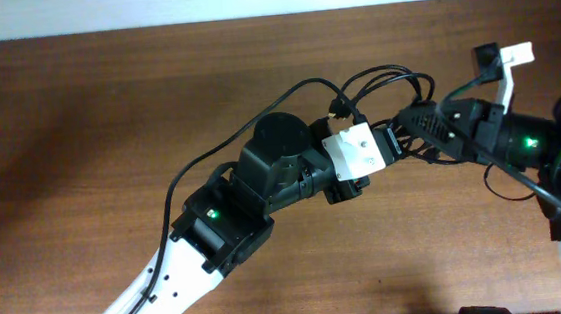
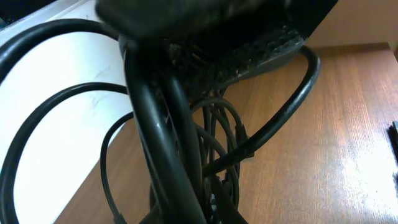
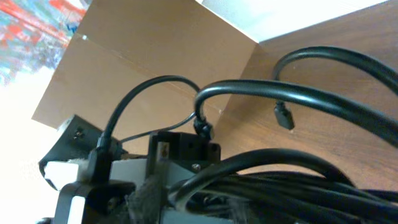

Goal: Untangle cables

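The cables (image 1: 385,77) are thin black cords looped above the middle of the table, with a small plug (image 1: 336,102) at their left end. My left gripper (image 1: 392,146) reaches in from the lower left and is shut on the bundle. The cords (image 2: 217,124) run up out of its jaws in the left wrist view. My right gripper (image 1: 407,132) comes in from the right and meets the left one at the same bundle. In the right wrist view the cords (image 3: 298,99) arch away over the wood, a free plug (image 3: 283,115) hangs from one, and the bundle fills the jaws (image 3: 249,199).
The brown wooden table (image 1: 79,143) ends at a white wall along the back. The left arm's own thicker black cable (image 1: 220,147) loops over its wrist. The right arm's body (image 1: 530,142) crowds the right edge.
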Robot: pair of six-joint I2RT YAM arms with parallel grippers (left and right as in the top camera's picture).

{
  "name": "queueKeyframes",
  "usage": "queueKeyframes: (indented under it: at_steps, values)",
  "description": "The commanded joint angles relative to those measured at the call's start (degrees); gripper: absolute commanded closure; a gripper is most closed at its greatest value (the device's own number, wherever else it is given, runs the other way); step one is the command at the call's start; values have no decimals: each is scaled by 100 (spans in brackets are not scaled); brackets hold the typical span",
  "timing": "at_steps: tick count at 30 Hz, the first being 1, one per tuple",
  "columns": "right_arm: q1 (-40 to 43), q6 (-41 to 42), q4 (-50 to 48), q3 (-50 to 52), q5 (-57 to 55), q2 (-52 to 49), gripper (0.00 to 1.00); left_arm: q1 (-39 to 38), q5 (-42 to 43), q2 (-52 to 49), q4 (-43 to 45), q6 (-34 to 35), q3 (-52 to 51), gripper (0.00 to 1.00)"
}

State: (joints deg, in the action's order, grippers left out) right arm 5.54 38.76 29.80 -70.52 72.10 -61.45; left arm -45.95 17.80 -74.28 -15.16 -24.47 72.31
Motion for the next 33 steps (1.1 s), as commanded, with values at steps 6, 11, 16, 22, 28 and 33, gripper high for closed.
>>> queueKeyframes:
  at_steps: [6, 11, 16, 22, 28, 33]
  values:
    - [-232, -98, -4, -52, -295, -107, 81, -205, 496, 72, 149, -221, 50, 100]
    - [-232, -101, -4, -52, -363, -107, 83, -205, 498, 72, 149, -221, 50, 100]
    - [-232, -101, -4, -52, -363, -107, 96, -205, 494, 72, 146, -221, 50, 100]
    - [-208, -234, -2, -52, -356, -107, 96, -72, 494, 197, 144, 507, 50, 95]
    - [-208, -404, -2, -52, -334, -107, 96, 352, 828, 610, 138, 1480, 50, 65]
    - [-210, -402, -4, -52, -310, -107, 96, 428, 1156, 942, 2, 1478, 50, 38]
